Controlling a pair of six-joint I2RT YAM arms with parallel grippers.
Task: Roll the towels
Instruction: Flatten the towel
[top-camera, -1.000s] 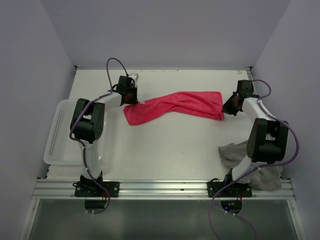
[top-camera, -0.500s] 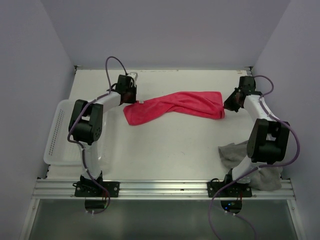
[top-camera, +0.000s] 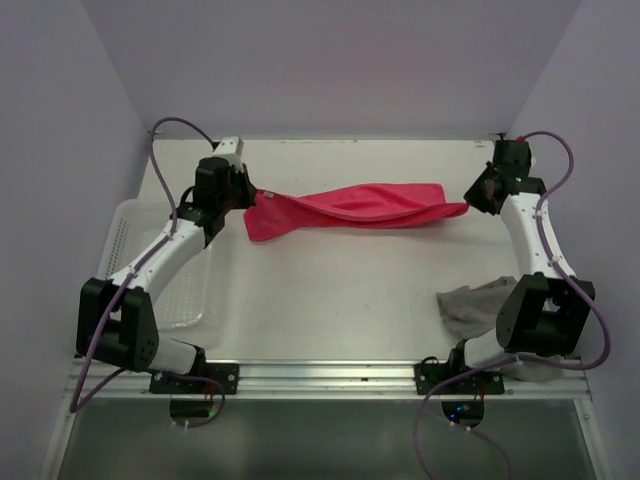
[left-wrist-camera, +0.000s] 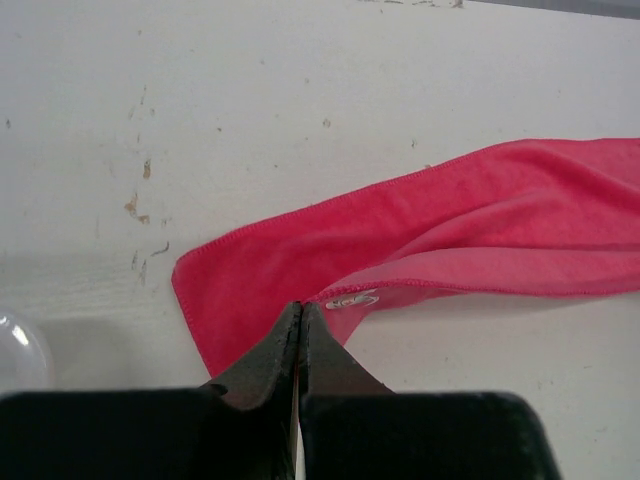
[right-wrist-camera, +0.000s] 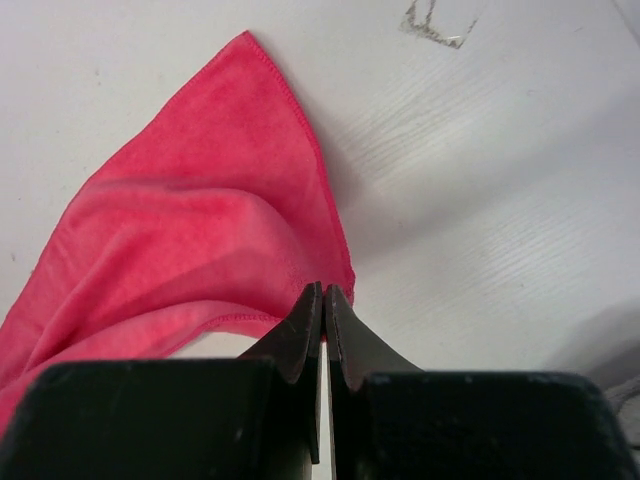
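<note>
The pink-red towel (top-camera: 350, 207) lies stretched across the far half of the table, its held edge lifted between both grippers. My left gripper (top-camera: 247, 192) is shut on its left corner, beside the small white label (left-wrist-camera: 352, 299); the towel (left-wrist-camera: 470, 225) runs away to the right in the left wrist view. My right gripper (top-camera: 472, 204) is shut on the right corner, and the towel (right-wrist-camera: 200, 240) droops to the left below it in the right wrist view. The grey towel (top-camera: 478, 305) lies crumpled by the right arm's base, partly hidden under that arm.
A white perforated basket (top-camera: 120, 235) sits at the table's left edge, partly under the left arm. A metal rail (top-camera: 320, 378) runs along the near edge. Walls close in the table on the left, right and far sides.
Both arms have risen and spread apart, pulling the pink-red towel taut and lifting its held edge off the table. The left gripper closed on its corner. The grey towel has not moved.
</note>
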